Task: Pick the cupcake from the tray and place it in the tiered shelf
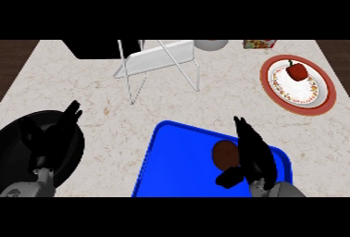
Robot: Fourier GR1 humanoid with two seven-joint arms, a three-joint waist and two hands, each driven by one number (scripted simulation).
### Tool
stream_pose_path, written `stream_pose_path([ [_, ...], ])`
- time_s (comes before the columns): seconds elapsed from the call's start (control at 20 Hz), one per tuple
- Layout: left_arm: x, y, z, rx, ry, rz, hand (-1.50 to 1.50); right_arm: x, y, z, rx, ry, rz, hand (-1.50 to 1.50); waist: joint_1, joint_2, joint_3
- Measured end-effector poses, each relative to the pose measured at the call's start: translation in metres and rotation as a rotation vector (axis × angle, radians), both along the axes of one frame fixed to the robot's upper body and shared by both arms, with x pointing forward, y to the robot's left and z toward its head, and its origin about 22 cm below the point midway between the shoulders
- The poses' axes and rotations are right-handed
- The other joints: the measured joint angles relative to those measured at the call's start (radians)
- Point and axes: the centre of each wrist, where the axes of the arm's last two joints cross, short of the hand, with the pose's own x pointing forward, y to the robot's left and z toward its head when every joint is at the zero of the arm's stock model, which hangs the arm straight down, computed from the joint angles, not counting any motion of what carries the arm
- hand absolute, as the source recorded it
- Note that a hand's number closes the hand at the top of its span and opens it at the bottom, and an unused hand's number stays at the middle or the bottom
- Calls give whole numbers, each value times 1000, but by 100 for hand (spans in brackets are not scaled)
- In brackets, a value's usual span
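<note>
The left hand (60,126) rests open at the near left, fingers straight, well apart from the work. To its right, on the blue tray (179,162), the cupcake (223,153) sits just left of the right hand (249,152), against the palm side. That hand is spread, thumb curling beneath the cupcake, so the right is plainly nearer. The tiered shelf (159,60) stands beyond it, up and leftward.

Blue tray (174,159); brown cupcake (222,153); red-rimmed white plate (327,95); beige marbled counter (226,104).
</note>
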Motion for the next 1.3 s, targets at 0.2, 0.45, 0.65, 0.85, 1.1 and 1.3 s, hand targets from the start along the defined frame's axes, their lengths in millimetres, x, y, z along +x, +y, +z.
stream_pose_path([
  [0.2,1,-5,1,3,6,5,0,5,3,-11,-13,-9,-13,-150,2,1,-1],
  [0.45,2,-9,3,-1,12,7,0,14,2,-15,3,-23,-32,-150,3,1,0],
  [0.65,3,-11,1,2,13,6,0,19,-2,-24,8,-26,-36,-150,2,0,1],
  [0.85,4,-10,2,4,1,-5,0,18,3,-32,-28,47,69,150,11,0,-3],
  [1.1,3,-6,2,10,9,-2,0,21,5,-42,-22,30,132,150,3,-10,-12],
  [1.3,1,-2,4,4,13,2,0,21,16,-40,6,-14,160,150,0,-10,-13],
])
